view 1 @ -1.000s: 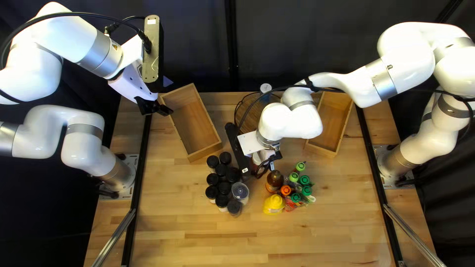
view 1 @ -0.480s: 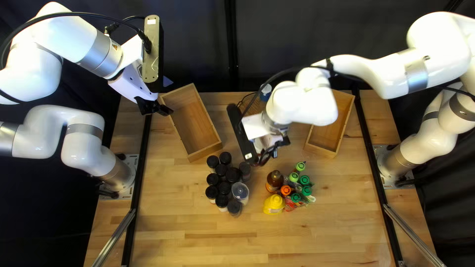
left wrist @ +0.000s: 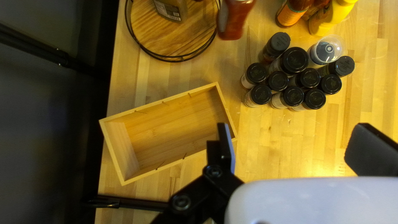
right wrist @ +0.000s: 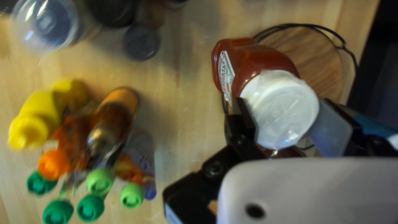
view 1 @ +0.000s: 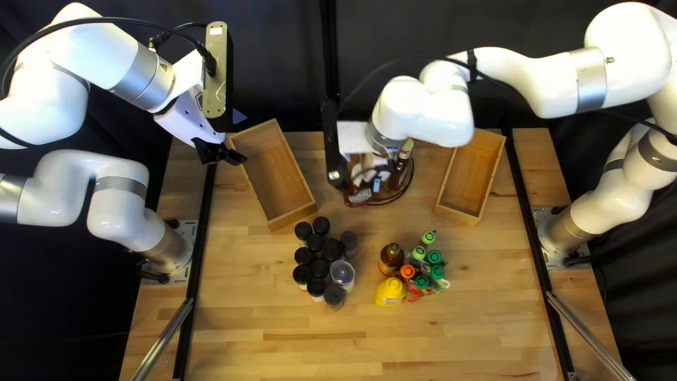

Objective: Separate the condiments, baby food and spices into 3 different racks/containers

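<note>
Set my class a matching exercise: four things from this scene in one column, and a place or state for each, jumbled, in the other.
Things
1. Red bottle with white cap
2. Yellow bottle
3. Left gripper
4. Black-lidded jars

Places and states
A. Open
B. Clustered on the table, left of the yellow bottle in the top left view
C. Held in the right gripper
D. Beside the orange-capped bottle

Pairs: 1-C, 2-D, 3-A, 4-B
</note>
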Controlling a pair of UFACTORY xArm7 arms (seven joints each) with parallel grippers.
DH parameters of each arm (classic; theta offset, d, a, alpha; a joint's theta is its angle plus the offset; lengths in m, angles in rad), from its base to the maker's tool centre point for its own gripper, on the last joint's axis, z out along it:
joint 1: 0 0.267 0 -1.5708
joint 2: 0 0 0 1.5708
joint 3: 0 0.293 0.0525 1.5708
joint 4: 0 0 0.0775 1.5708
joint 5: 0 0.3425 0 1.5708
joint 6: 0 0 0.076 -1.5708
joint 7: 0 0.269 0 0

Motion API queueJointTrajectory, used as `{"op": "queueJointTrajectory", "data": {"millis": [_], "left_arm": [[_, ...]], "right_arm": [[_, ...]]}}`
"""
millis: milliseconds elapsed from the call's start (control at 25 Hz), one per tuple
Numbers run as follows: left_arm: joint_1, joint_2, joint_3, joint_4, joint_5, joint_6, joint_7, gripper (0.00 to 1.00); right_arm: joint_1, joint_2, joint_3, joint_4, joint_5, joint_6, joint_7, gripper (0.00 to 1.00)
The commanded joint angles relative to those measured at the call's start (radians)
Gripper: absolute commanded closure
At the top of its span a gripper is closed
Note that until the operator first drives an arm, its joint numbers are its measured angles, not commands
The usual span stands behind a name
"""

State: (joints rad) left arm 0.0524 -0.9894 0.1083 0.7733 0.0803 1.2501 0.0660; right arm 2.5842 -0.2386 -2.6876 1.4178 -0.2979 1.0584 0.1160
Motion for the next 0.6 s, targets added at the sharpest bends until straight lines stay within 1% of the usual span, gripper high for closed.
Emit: {"op": "queueJointTrajectory", "data": {"millis": [40, 240, 600], "left_arm": [[0.000, 0.000, 0.000, 0.000, 0.000, 0.000, 0.000, 0.00], [0.000, 0.000, 0.000, 0.000, 0.000, 0.000, 0.000, 0.00], [0.000, 0.000, 0.000, 0.000, 0.000, 0.000, 0.000, 0.00]], "right_arm": [[0.006, -0.055, -0.037, 0.041, -0.049, 0.011, 0.085, 1.00], [-0.001, -0.079, -0.059, 0.044, -0.068, -0.006, 0.113, 1.00], [0.006, -0.119, -0.068, 0.064, -0.082, -0.008, 0.130, 1.00]]}}
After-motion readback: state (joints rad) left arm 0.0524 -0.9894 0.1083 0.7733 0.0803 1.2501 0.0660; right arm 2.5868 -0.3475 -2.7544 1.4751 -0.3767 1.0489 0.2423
